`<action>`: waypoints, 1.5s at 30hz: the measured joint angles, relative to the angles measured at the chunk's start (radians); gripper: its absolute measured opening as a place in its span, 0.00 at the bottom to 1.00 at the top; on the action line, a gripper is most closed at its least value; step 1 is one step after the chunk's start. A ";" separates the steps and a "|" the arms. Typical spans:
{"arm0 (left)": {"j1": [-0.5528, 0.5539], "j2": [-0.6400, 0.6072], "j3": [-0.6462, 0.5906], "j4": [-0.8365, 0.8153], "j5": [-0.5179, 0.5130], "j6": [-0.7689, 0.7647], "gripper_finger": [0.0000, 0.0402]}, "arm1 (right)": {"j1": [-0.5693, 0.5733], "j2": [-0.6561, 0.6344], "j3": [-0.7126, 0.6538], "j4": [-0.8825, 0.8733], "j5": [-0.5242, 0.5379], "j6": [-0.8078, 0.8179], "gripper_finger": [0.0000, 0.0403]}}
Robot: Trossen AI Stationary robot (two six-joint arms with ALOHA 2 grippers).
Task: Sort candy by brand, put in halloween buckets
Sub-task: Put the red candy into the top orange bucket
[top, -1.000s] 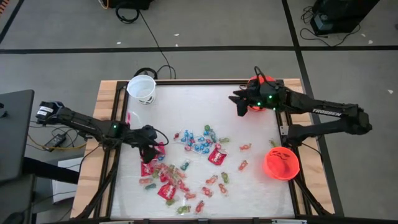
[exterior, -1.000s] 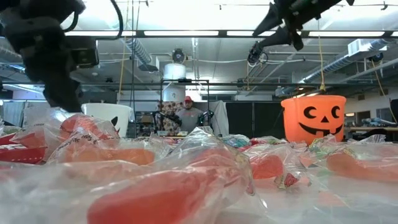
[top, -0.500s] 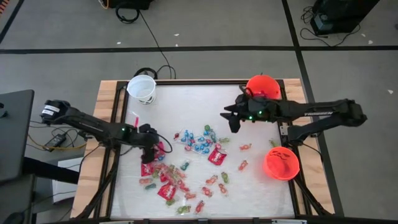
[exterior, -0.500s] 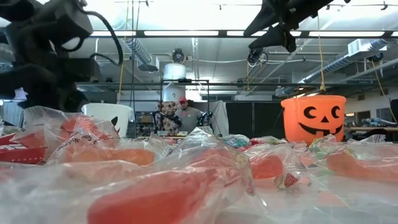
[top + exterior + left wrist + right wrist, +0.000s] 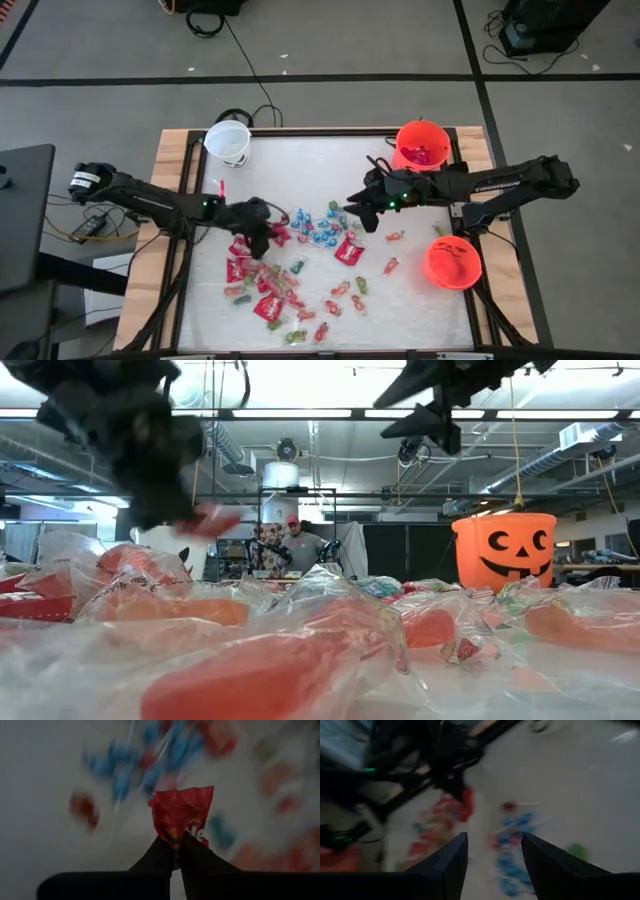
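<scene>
My left gripper (image 5: pixel 176 841) pinches a red packet (image 5: pixel 182 812) by one corner above the candy pile (image 5: pixel 285 290); it could slip free mid-carry (right gripper (image 5: pixel 492 847) hangs open over the blue sweets (image 5: pixel 322 226))

my left hand (image 5: pixel 272 234) hangs over the left-middle of the counter (image 5: pixel 300 165), pinched on a flat packet (image 5: pixel 182 812) just above the left edge of the candy (image 5: pixel 300 270) spread. that spread fills the counter's middle and near part, with a cluster of small lollipops between my two hands. my right hand (image 5: pixel 352 212) reaches in from the right, just beside that cluster, fingers apart over it. one bucket (image 5: pixel 228 143) stands at the far left corner, a second bucket (image 5: pixel 422 146) at the far right corner with pieces in it, and a third bucket (image 5: pixel 452 262) near the right edge, closer in. in the low view a person (image 5: pixel 297 543) stands in the room well behind the counter.
</scene>
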 joint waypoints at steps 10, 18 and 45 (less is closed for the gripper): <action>0.056 -0.008 0.122 0.114 -0.046 0.118 0.18 | -0.012 0.224 0.000 0.423 -0.144 0.083 0.50; 0.076 -0.008 0.152 0.119 -0.050 0.130 0.17 | -0.020 0.321 0.000 0.527 -0.140 0.093 0.50; 0.086 -0.121 0.156 0.083 -0.040 0.117 0.18 | -0.090 0.259 0.135 0.240 0.064 -0.090 0.01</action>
